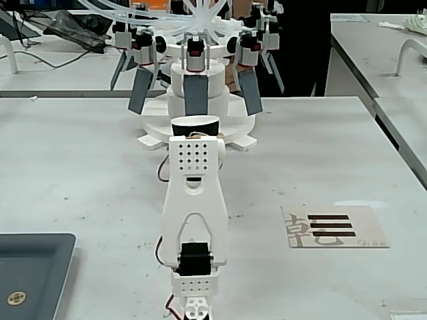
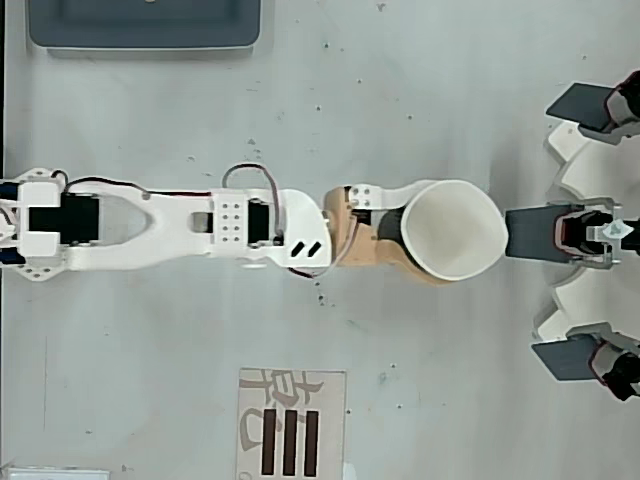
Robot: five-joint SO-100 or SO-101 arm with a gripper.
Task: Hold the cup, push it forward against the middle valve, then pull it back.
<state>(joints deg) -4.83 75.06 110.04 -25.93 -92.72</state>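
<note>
Right now, in the fixed view, your white arm (image 1: 193, 220) rises up the centre of the frame, seen from behind, with its perforated wrist plate facing you. Just above that plate sits the cup (image 1: 195, 126), a dark wall under a white rim, mostly hidden by the arm. Directly behind the cup, in the upper centre, hangs the middle valve (image 1: 195, 95), a flat slate-grey lever below a red-and-black cap. It belongs to a white round dispenser (image 1: 200, 83), which carries two more grey levers slanting outward, one to the left (image 1: 141, 89) and one to the right (image 1: 249, 91). The pale counter (image 1: 80, 167) fills most of the frame. A card with dark bars (image 1: 333, 227) lies at lower right, and a grey tray (image 1: 33, 273) at lower left.

Next, in the overhead view, the arm (image 2: 150, 222) runs from the left edge toward the centre. Your end effector (image 2: 425, 232) is clamped on the cup (image 2: 452, 229): a white finger (image 2: 400, 193) curves along its upper side and a tan finger (image 2: 390, 258) along its lower side. The cup's open white mouth faces up, right of centre. The middle valve (image 2: 535, 232) lies just to its right, with no gap showing between them. The card (image 2: 290, 425) sits at bottom centre, the tray (image 2: 145, 22) at top left.
</note>
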